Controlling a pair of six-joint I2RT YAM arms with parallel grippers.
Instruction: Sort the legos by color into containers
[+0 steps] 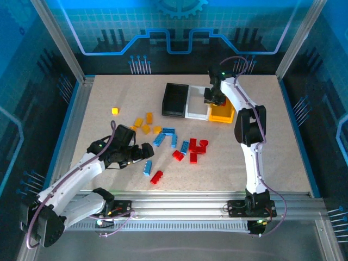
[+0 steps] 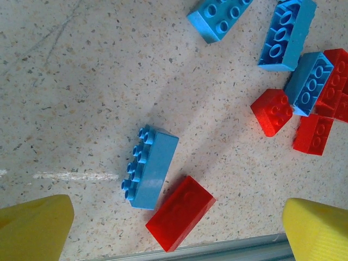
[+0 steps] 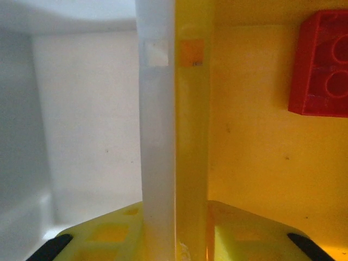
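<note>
Overhead: left fingers (image 1: pixel 144 150) spread wide above legos (image 1: pixel 193 144) strewn on the table (image 1: pixel 109 92). Left wrist: blue brick (image 2: pixel 149 166) lies between cropped fingertips. Right wrist: right fingers (image 3: pixel 109 236), tips cut off, pinch the touching walls of white bin (image 3: pixel 81 119) and yellow bin (image 3: pixel 250 152); red brick (image 3: pixel 321 65) half-cropped inside yellow.

Speckled beige tabletop (image 1: pixel 109 98) — aluminium frame rail (image 1: pixel 185 204) along its near edge, blue patterned panels (image 1: pixel 179 27) behind

The speckled table (image 1: pixel 261 157) bears scattered yellow, blue and red legos (image 2: pixel 152 166) and three adjoining bins (image 1: pixel 175 99).
</note>
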